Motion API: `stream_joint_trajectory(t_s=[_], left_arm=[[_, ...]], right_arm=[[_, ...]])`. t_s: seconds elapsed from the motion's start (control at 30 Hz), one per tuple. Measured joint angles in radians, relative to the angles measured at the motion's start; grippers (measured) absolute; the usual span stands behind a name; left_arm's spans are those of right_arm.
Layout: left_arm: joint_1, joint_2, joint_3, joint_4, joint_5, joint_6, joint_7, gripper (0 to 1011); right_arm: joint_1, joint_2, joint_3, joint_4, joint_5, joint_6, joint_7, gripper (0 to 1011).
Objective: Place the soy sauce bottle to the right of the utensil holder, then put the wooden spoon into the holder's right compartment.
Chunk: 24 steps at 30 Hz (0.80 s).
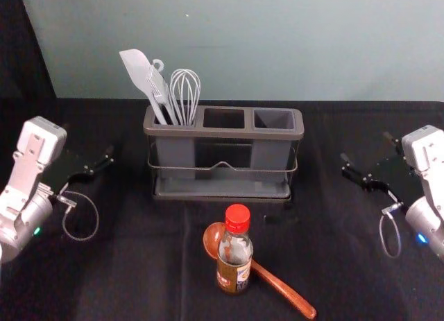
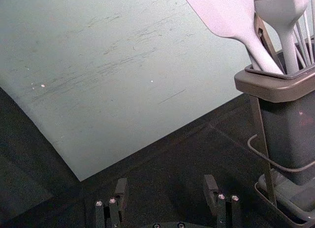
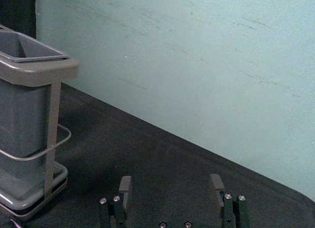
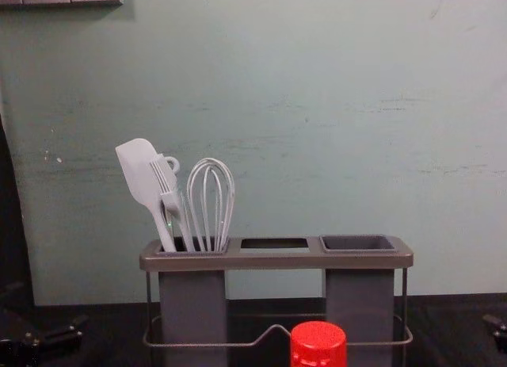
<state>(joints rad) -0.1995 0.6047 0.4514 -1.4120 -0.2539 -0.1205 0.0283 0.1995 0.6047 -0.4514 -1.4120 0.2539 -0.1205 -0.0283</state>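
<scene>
1. Soy sauce btl. (image 1: pixel 236 255) w/ red cap: upright on bench (image 1: pixel 152 265), in front of utensil holder (image 1: pixel 223 133), near its ctr.
2. Wooden spoon (image 1: pixel 283 288): lying on bench, partly behind btl. in head view; bowl on btl.'s L side, handle running diagonally toward near R. Contact w/ btl.: cannot tell.
3. Holder: upright, 3 compts. side by side. L compt. carries spatula (image 1: pixel 136 66), brush (image 4: pixel 169 200) & whisk (image 1: pixel 185 92), heads up.
4. L hand (image 1: pixel 89 142): idle, well out to holder's L; fingers (image 2: pixel 121 191) apart, w/ wide gap.
5. R hand (image 1: pixel 366 146): idle, out to holder's R; fingers (image 3: pixel 126 188) likewise spread.
6. Wall (image 1: pixel 277 44): behind bench, light grey-green.
</scene>
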Motion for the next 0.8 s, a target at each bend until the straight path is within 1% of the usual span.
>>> stream_joint_trajectory(t_s=[0.8], left_arm=[[0.000,0.000,0.000,0.000,0.000,0.000,0.000,1000]], right_arm=[[0.000,0.000,0.000,0.000,0.000,0.000,0.000,1003]])
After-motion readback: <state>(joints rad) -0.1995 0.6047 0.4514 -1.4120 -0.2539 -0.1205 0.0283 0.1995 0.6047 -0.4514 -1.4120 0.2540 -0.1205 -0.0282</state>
